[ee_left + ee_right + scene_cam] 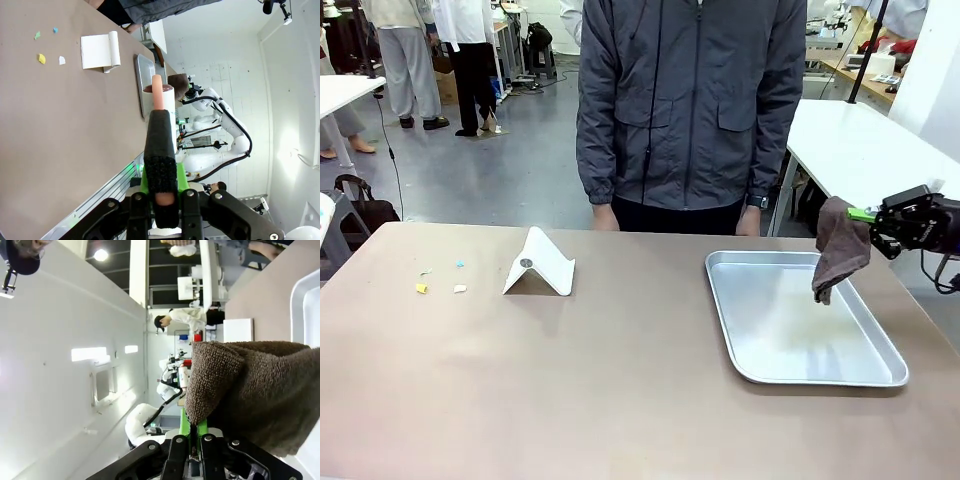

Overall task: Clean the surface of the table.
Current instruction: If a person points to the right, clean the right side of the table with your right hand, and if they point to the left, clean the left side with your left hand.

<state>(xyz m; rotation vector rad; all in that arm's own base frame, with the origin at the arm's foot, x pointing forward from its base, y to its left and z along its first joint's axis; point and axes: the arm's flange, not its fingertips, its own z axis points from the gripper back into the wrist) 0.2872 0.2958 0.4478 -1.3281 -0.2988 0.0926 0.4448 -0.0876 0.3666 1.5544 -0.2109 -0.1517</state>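
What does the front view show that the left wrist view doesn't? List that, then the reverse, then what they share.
Front view's extras: the person's wristwatch, people standing farther off, and the whole floor of the tray.
Left wrist view's extras: the left gripper shut on the black handle of a roller.
Shared: the table, the tray, the white stand, the coloured scraps, the person's jacket, and the cloth held by the right gripper.

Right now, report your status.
Right gripper shut on cloth, at tray's right side. Left gripper shut on black-handled tool. Table: scraps at left. White stand beside them.
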